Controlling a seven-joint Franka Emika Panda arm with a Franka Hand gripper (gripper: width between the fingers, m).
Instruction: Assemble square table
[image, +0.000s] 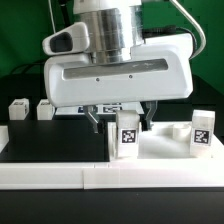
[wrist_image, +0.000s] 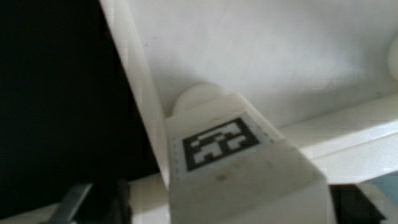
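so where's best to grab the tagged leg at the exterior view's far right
Probably its upper half, coming straight down from above: the leg stands upright with its top free, and the gripper points downward with its jaws apart.

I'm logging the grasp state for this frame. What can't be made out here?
Exterior view: the white square plastic slab is partly covered by the arm, and not all its sockets show.
Wrist view: blurred and cropped, so whether the fingers touch the leg is unclear.
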